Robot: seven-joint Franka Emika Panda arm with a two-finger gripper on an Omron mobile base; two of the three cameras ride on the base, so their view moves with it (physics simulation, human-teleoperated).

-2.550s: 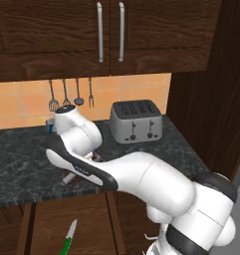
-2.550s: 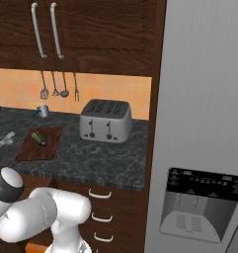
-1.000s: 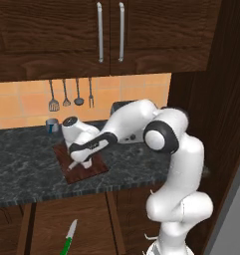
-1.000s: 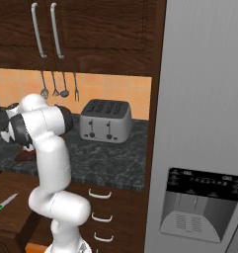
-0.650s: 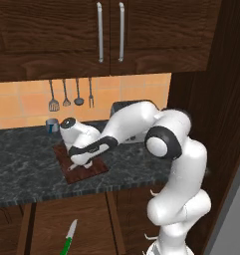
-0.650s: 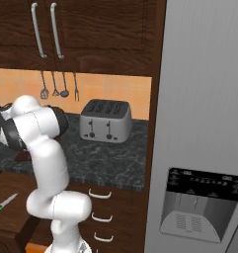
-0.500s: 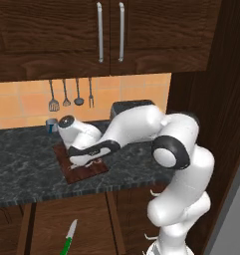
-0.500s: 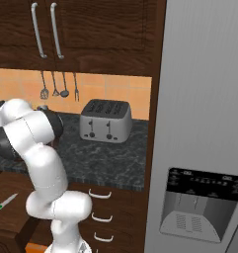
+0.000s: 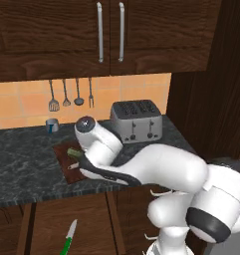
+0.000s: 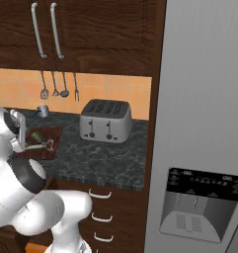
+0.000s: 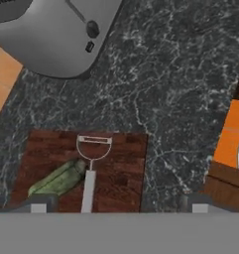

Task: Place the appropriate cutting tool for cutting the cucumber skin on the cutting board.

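Observation:
The dark reddish-brown cutting board [image 11: 125, 168] lies on the black stone counter. Flat on it is the pale grey peeler [image 11: 89, 173], forked head pointing away from me. The short dark green cucumber [image 11: 58, 178] lies beside it, touching its handle. My gripper [image 11: 117, 203] hovers just above the board, open; its fingertips [image 11: 39, 203] stand far apart and touch neither thing. In the left base view my hand hangs over the board [image 9: 61, 149], with the cucumber [image 9: 73, 152] at its left. The right base view shows board [image 10: 51, 132] and cucumber [image 10: 37, 136] by my wrist.
A silver toaster [image 9: 136, 119] [image 10: 104, 120] stands to the right of the board. A small cup [image 9: 52, 125] sits by the wall under hanging utensils [image 9: 71, 92]. The green-handled knife [image 9: 67, 240] lies down in the open drawer. A grey fridge [image 10: 204, 123] closes the right side.
My elbow and upper arm have swung down and right, toward the base. The hand has stayed over the cutting board. Board, cucumber and toaster have not moved.

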